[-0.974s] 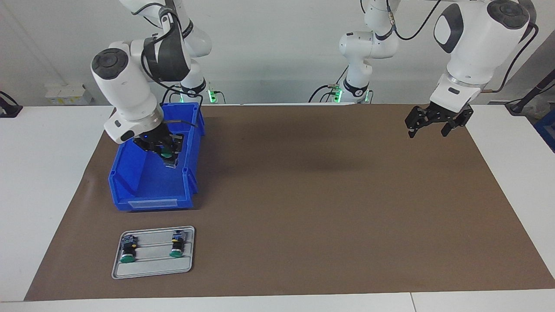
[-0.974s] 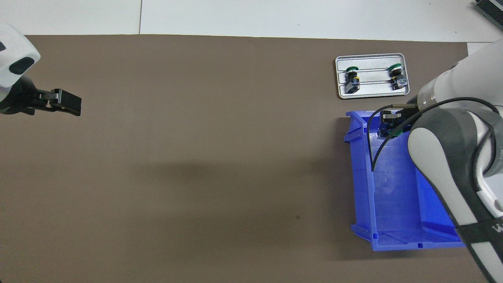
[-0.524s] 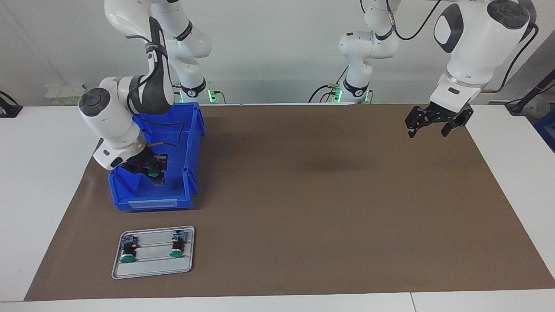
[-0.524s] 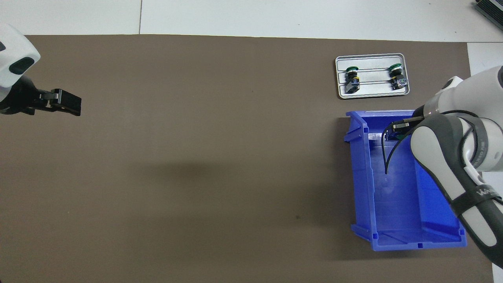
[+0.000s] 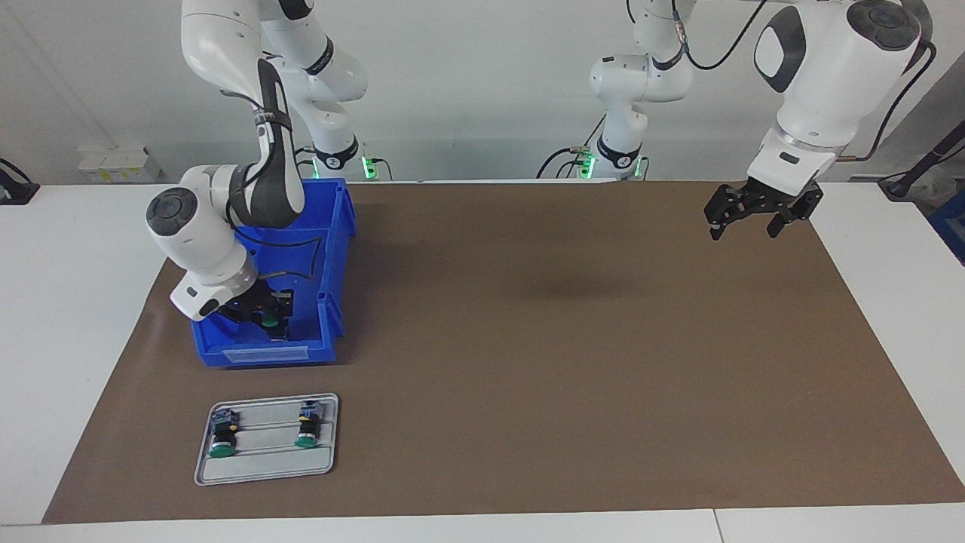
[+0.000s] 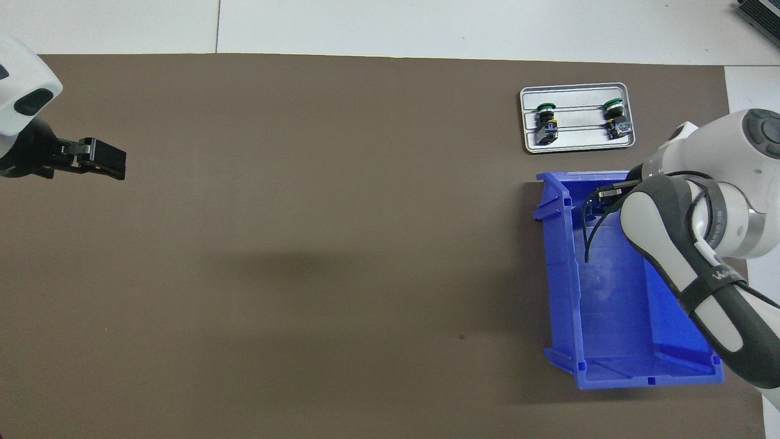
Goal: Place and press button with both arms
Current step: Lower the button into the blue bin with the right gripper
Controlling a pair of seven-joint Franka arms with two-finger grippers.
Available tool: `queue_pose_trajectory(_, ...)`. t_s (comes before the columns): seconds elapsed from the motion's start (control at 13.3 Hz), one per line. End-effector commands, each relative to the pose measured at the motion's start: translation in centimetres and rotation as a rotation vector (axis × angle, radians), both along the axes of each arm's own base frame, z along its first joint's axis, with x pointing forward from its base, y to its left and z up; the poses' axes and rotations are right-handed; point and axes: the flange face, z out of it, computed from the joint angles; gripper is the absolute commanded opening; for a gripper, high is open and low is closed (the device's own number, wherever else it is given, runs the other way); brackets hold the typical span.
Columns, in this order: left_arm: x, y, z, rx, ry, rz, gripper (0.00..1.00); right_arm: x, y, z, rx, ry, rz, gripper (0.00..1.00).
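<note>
I see the desk [image 5: 83,249] from here, white, with a wide brown mat [image 5: 543,339] covering most of it. On the mat, at the right arm's end, sits the blue bin [image 5: 332,249], its open front facing away from the robots. My right arm [image 5: 226,249] bends down from above and reaches into the bin's mouth. My left arm [image 5: 822,83] waits at its own end of the desk, raised over the mat's edge.

A grey tray [image 5: 268,471] lies on the mat just beside the bin's open front, farther from the robots than the bin. Two buttons rest in it side by side, one [image 5: 222,435] toward the outer edge of the mat and the other [image 5: 307,427] toward the middle, both lying down with their green caps pointing away from the robots.

The right gripper [image 5: 270,320] hangs low over the front lip of the bin, and its jaws are clenched on a third button [image 5: 271,323]: I can make out the green cap between them in the facing view. In the overhead view the right gripper [image 6: 609,196] shows only partly past the arm's own elbow, and the button itself is hidden there.

The left gripper [image 5: 742,225] hangs in the air over the mat, its jaws spread apart and holding nothing.
</note>
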Motion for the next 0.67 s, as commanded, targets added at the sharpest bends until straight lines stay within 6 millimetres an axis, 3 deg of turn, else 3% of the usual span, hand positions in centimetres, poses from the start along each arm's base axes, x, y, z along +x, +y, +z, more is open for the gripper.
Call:
queue_pose_trajectory(0.0,-0.9,0.4,0.1,0.017,0.004,0.003,1.00,-0.3,0.4,-0.8,0.031,-0.029,0.031,0.00)
queue_pose_trajectory(0.15,-0.9,0.4,0.1,0.017,0.004,0.003,1.00,-0.5,0.6,-1.3,0.031,-0.030,0.032,0.00)
queue_pose_trajectory(0.22,-0.9,0.4,0.1,0.017,0.004,0.003,1.00,-0.4,0.7,-1.1,0.030,-0.028,0.034,0.08)
queue_pose_trajectory(0.3,-0.9,0.4,0.1,0.017,0.004,0.002,1.00,-0.3,0.7,-1.0,0.030,-0.033,0.035,0.52)
queue_pose_trajectory(0.37,-0.9,0.4,0.1,0.017,0.004,0.003,1.00,-0.2,0.6,-0.5,0.029,-0.042,0.028,0.73)
queue_pose_trajectory(0.6,-0.9,0.4,0.1,0.017,0.004,0.003,1.00,-0.1,0.6,3.1,0.022,-0.094,0.007,0.87)
